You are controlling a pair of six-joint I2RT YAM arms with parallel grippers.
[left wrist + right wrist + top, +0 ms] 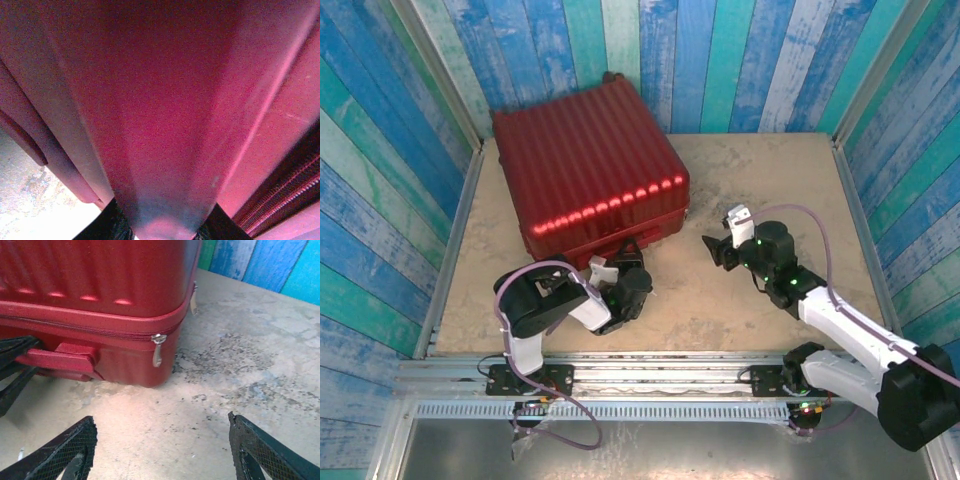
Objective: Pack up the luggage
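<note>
The luggage (585, 170) is a large dark-red ribbed suitcase lying closed at the table's back left. My left gripper (623, 262) is at its near side. In the left wrist view the red side handle (160, 125) runs between the jaws, with a black finger (102, 227) pressed against each edge of it. My right gripper (722, 238) hovers open just right of the suitcase's near right corner. In the right wrist view its mesh fingers (70, 450) stand wide apart over bare table, facing the corner with the silver zipper pull (158, 350) and the side handle (60, 360).
Blue and teal plank walls (770, 60) close in the table on three sides. A metal rail (650, 375) runs along the near edge. Bare sandy tabletop (770, 180) lies right of the luggage.
</note>
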